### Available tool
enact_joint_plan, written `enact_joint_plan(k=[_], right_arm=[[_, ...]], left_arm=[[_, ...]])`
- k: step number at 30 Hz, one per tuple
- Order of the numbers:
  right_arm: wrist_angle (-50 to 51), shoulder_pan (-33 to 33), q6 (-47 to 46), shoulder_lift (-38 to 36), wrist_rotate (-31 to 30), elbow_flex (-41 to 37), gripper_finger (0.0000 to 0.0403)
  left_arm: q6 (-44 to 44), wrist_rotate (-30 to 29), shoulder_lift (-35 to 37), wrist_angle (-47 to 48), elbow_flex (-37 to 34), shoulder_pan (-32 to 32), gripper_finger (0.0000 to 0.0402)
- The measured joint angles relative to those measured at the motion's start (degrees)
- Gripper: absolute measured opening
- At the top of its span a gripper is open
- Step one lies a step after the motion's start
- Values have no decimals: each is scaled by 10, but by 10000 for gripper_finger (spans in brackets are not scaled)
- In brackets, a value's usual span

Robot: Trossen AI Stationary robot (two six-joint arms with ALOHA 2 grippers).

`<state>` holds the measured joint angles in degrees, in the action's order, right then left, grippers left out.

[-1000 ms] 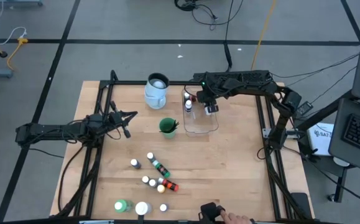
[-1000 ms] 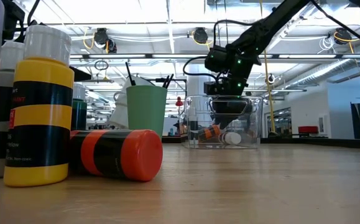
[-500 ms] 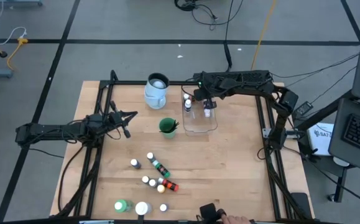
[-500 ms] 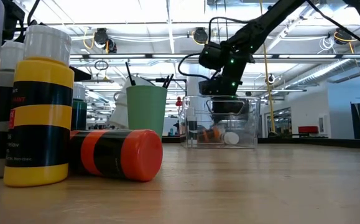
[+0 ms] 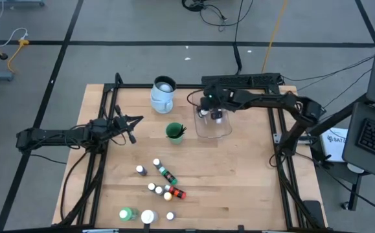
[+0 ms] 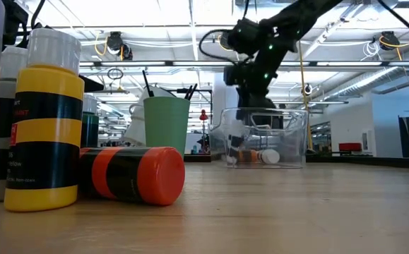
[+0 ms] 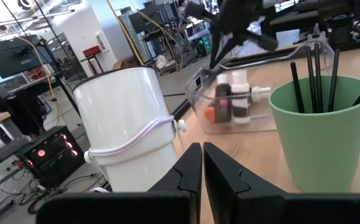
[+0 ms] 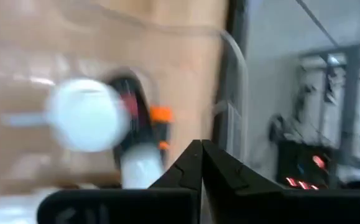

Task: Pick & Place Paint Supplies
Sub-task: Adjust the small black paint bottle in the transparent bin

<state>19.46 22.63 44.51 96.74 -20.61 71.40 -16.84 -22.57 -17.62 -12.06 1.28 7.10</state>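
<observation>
The clear tub (image 5: 215,124) stands at the far middle of the table with small paint bottles (image 6: 257,156) lying in it. My right gripper (image 5: 217,116) hovers shut at the tub's top edge, slanting down into it; its wrist view shows a white bottle cap (image 8: 86,115) below. More small bottles (image 5: 162,181), a green bottle (image 5: 127,213) and a white jar (image 5: 147,217) sit toward the near edge. Dark brushes stand in a green cup (image 5: 174,131). My left gripper (image 5: 131,128) waits shut and level at the table's left. My right gripper has its shut fingers (image 6: 251,107) at the tub's upper rim (image 6: 264,111), coming slantwise from above and the right. Whether they touch or pinch the wall I cannot tell; blur hides the spot. The tub sits slightly askew on the table.
A pale jug (image 5: 163,94) stands at the far edge, left of the tub. In the low view a yellow bottle (image 6: 45,134) stands and an orange one (image 6: 130,176) lies close to the camera. Bare wood lies at the table's right and middle.
My right gripper has shut and risen out of the tub. The tub has slid a little to the right and now sits askew. A person's hand at the near edge has gone.
</observation>
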Motion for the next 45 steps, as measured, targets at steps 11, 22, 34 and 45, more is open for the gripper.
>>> enact_joint_plan(k=[11, 22, 34, 45], right_arm=[[28, -48, -89, -115, 48, 0, 1], [-51, -33, -175, -219, 394, -92, 0], [-399, 36, -360, -348, 578, -348, 0], [-652, 39, -410, -357, 598, -490, 0]], left_arm=[[-5, -7, 0, -2, 0, 0, 21], [-6, -20, 0, -1, 0, 0, 21], [-7, -19, 0, -1, 0, 0, 21], [-7, -17, 0, -1, 0, 0, 21]])
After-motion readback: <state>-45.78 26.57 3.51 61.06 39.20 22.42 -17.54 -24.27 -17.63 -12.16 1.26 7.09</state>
